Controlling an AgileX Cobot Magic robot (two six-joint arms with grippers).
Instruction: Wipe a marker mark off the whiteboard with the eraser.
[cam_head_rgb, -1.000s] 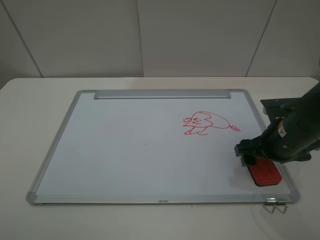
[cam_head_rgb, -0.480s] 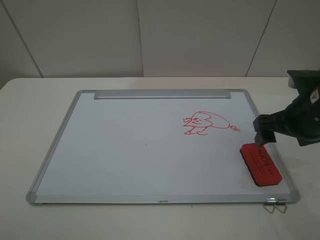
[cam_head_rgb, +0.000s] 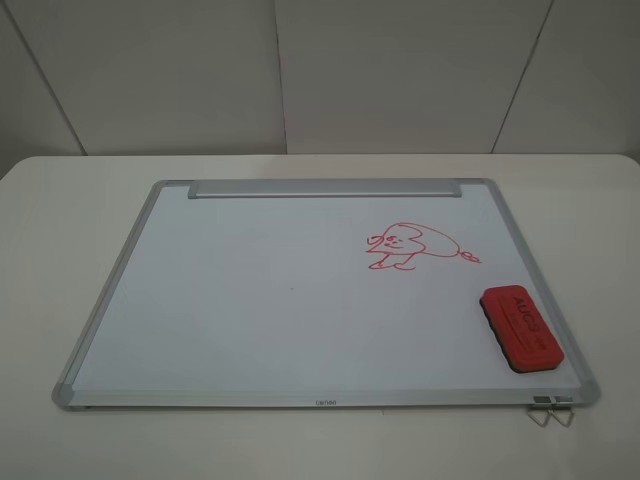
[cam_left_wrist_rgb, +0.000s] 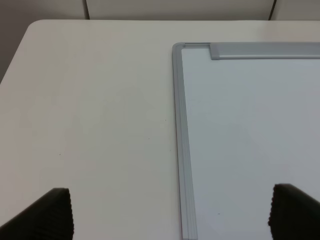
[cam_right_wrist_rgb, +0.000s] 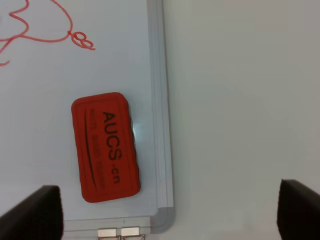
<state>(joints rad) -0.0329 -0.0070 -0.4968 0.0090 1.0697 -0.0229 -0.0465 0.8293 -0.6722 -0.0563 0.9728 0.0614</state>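
The whiteboard (cam_head_rgb: 250, 290) lies flat on the table, and its only drawing is a red sideways heart-shaped creature with a tail (cam_head_rgb: 410, 245). No upright round-bellied marker mark shows on it. The red eraser (cam_head_rgb: 519, 328) rests on the board near its front right corner, lettering up, with nothing holding it. Neither arm appears in the high view. My right gripper (cam_right_wrist_rgb: 167, 210) hangs open above the eraser (cam_right_wrist_rgb: 105, 146) and the board's right frame (cam_right_wrist_rgb: 157, 100). My left gripper (cam_left_wrist_rgb: 172, 215) is open clear of the board, empty.
The white table (cam_head_rgb: 60, 200) surrounds the board on all sides. The metal tray strip (cam_head_rgb: 325, 188) runs along the board's far edge. A small metal clip (cam_head_rgb: 552, 410) sticks out at the front right corner. Pale wall panels stand behind the table.
My right arm let go of the eraser, rose and drew back to the right, out of the high view. The eraser stays on the board.
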